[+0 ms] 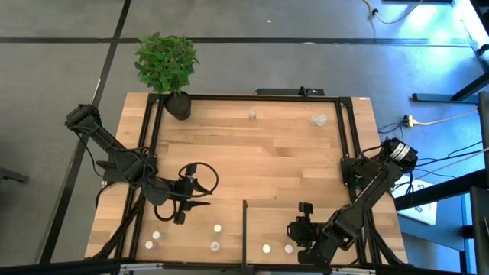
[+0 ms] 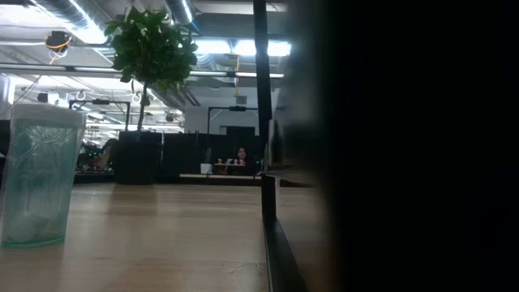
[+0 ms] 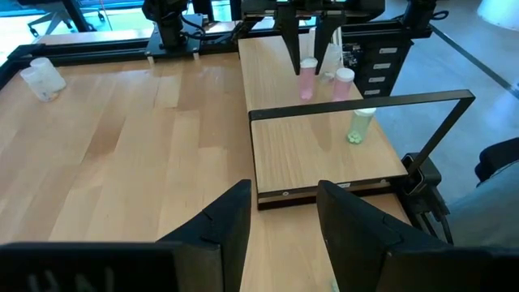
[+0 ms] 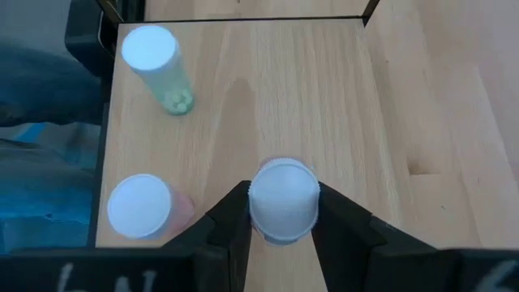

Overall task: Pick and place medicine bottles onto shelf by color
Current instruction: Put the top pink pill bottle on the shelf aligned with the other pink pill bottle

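Note:
The shelf [image 1: 267, 221] is a pale panel with a black edge strip at the table's front right; it also shows in the left wrist view [image 3: 316, 154] and the right wrist view [image 4: 268, 97]. A green-filled bottle [image 4: 158, 69] and a pinkish white-capped bottle [image 4: 142, 207] stand on it. My right gripper [image 1: 296, 229] is over the shelf, shut on a second pinkish white-capped bottle [image 4: 282, 199]. My left gripper [image 3: 284, 195] is open and empty, just left of the shelf's edge strip, pointing toward the shelf. My right gripper pinches the pinkish bottle between its two fingers, on opposite sides of its white cap [image 4: 282, 219]. The fingers [image 3: 288, 40] come from above, pointing down. The bottle stays upright [image 3: 306, 77]; I cannot tell whether its base rests on the shelf or hangs just above it.
Several loose bottles stand on the tabletop near the front left [image 1: 217, 228] [image 1: 160, 234], and three stand near the far edge [image 1: 252, 114] [image 1: 318, 120]. A potted plant [image 1: 168, 65] stands at the far left corner. A translucent bottle [image 2: 36, 174] fills the low view's left.

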`<control>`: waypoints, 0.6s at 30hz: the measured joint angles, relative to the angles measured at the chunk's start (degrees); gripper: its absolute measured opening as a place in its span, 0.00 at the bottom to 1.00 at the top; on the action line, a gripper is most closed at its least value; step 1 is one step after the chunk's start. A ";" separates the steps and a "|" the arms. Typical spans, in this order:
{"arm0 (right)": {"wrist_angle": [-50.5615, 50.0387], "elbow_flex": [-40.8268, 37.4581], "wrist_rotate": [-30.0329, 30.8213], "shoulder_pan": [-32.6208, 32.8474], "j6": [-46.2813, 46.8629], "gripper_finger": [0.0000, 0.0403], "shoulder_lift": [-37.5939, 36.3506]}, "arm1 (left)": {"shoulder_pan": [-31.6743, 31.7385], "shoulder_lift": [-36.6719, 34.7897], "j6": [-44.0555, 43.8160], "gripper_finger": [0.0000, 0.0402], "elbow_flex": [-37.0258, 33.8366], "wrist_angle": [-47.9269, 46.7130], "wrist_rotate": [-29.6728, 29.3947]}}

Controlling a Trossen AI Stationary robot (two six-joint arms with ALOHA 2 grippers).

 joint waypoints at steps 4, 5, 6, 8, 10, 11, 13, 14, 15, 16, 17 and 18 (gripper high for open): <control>0.11 0.02 -0.39 0.02 0.96 0.28 0.54 | 0.00 0.00 0.00 0.34 0.00 -0.02 0.00; 0.16 0.02 -0.36 0.11 0.96 0.28 0.89 | 0.00 0.00 0.00 0.34 0.00 0.00 0.00; 0.11 0.02 -0.19 0.22 0.94 0.28 1.31 | 0.00 0.00 0.00 0.34 0.00 0.00 -0.02; 0.13 0.02 0.85 0.39 0.97 0.28 2.23 | 0.00 0.00 0.02 0.34 0.02 0.00 0.00; 0.21 0.02 1.35 0.64 1.13 0.28 2.84 | 0.00 0.00 0.00 0.34 0.02 -0.01 0.00; 0.21 0.02 1.45 0.74 1.18 0.28 3.03 | 0.00 0.00 0.00 0.34 0.02 0.00 0.00; 0.22 0.02 1.47 0.81 1.24 0.28 3.23 | 0.00 0.00 0.02 0.34 0.02 0.00 0.00; 0.23 0.02 1.49 0.81 1.58 0.28 3.23 | 0.00 0.00 0.02 0.34 0.02 0.00 0.00; 0.28 0.02 1.54 0.81 2.15 0.28 3.22 | 0.00 0.00 0.02 0.34 0.02 0.00 -0.01; 0.28 0.02 1.74 0.81 2.45 0.28 3.23 | 0.00 0.00 0.02 0.34 0.02 0.00 -0.02; 0.27 0.02 2.16 0.81 2.55 0.28 3.23 | 0.00 0.00 0.02 0.34 0.02 0.00 -0.01; 0.30 0.02 2.44 0.81 2.58 0.28 3.22 | 0.00 0.00 0.01 0.34 0.02 0.01 -0.01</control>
